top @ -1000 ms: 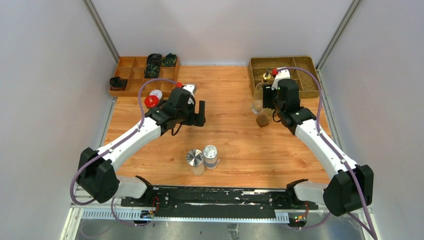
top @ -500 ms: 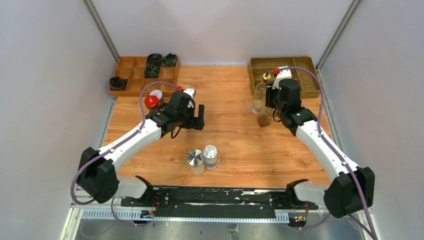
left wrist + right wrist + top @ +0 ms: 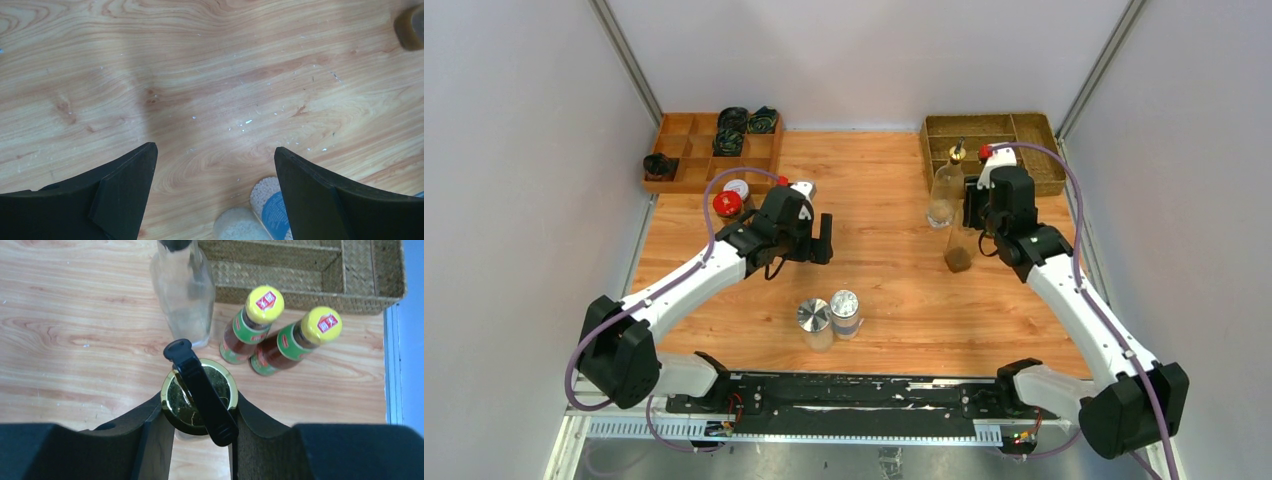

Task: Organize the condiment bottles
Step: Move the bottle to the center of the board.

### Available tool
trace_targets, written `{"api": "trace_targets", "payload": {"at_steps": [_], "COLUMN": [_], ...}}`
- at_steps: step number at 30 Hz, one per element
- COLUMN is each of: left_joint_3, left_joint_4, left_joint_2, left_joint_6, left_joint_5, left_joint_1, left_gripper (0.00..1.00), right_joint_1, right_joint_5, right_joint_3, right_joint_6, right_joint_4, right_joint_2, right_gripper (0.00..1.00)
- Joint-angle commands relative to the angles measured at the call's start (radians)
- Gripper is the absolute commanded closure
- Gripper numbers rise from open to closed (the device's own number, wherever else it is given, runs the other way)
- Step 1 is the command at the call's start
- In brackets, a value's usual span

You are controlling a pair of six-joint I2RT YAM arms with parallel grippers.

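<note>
Right claw clenched on the gold collar of a clear bottle over the bench near the wicker tray; so high a hold risks it slipping or swinging into the sauce bottles just beside; left claw released, idle.

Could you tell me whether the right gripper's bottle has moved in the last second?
Yes. The clear bottle shifted toward the near edge, away from the woven tray.

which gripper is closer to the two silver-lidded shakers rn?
Left. The left gripper, open, hangs just beyond the shakers; the right gripper is far off to their right, clamped on a clear gold-spouted bottle.
</note>
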Motion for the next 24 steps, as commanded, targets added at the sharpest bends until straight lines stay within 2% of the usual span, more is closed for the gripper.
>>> {"api": "trace_targets", "payload": {"at_steps": [1,5,16,24], "left_joint_3": [-0.017,-0.030,-0.038,-0.051], "left_joint_4": [0.020,0.025,0.008,-0.005], "left_joint_2": [-0.026,-0.043,-0.078,-0.099], "left_joint_6": [-0.011,-0.021,-0.013,-0.006], "left_joint_5": [0.024,0.035,0.037,0.055], "left_joint_1": [-0.003,-0.003,-0.004,-0.005], "left_gripper": [0.07,0.07,0.07,0.07], "right_joint_1": [0.015,0.014,0.014,0.014], "right_joint_5": [0.030,0.112,0.525,0.637], "right_joint_3": [0.073,0.086,0.017,-0.095], "right_joint_6": [0.052,0.084,0.228,0.344], "right_joint_4": [-0.119,-0.231,-0.373,-0.377], "right_joint_2": [-0.063,-0.103,-0.245,-0.334], "right_gripper": [0.74,0.74,0.75,0.75]}}
